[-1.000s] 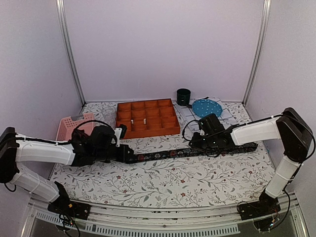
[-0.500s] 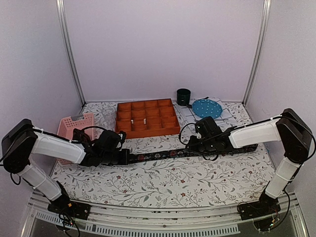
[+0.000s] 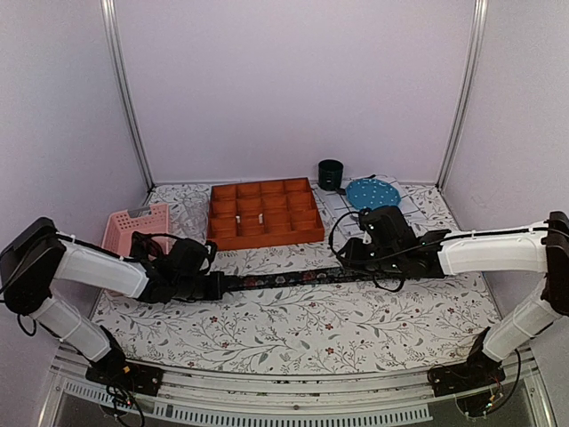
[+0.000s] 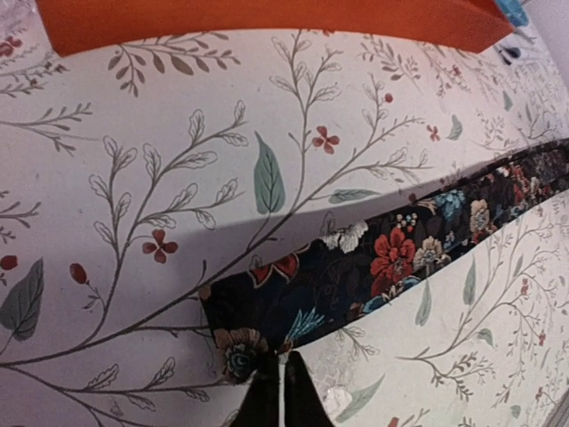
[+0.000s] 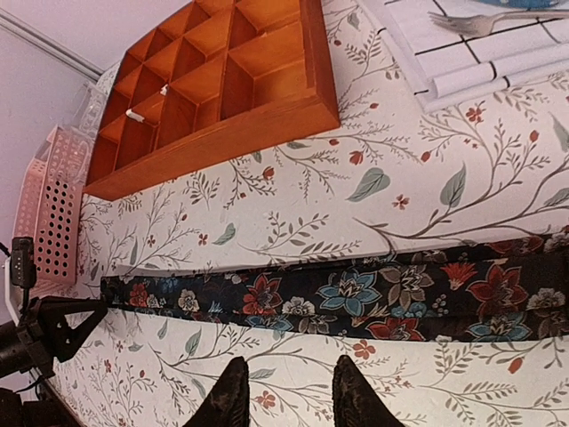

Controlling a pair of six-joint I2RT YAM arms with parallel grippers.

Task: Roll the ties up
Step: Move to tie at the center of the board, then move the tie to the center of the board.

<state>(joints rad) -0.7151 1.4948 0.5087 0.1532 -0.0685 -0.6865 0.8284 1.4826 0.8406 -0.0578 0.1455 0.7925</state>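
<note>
The desk (image 3: 293,334), covered in a leaf-and-flower print, carries an orange tray (image 3: 267,237) of square compartments at its far edge, left of centre. A pink basket (image 3: 142,213) stands at the left edge. The one tie (image 3: 293,277) in view lies flat and stretched out across the middle of the desk, running from near the left edge toward the right edge, just in front of the tray. A blue dotted plate (image 3: 372,192) sits toward the far right corner, and a small dark cup (image 3: 331,174) is beside it at the far edge. The left pincer (image 3: 216,286) is closed, its tips pinching the edge of the tie's left end, which is lifted a little off the desk in the left wrist view. The right pincer (image 5: 289,396) is further along the tie with its fingers apart and nothing between them, on the near side of the cloth and not touching it. Judging by this, rolling has not begun: no turn or fold shows anywhere on the tie. The whole roll is left to do, likely starting from the pinched end.
</note>
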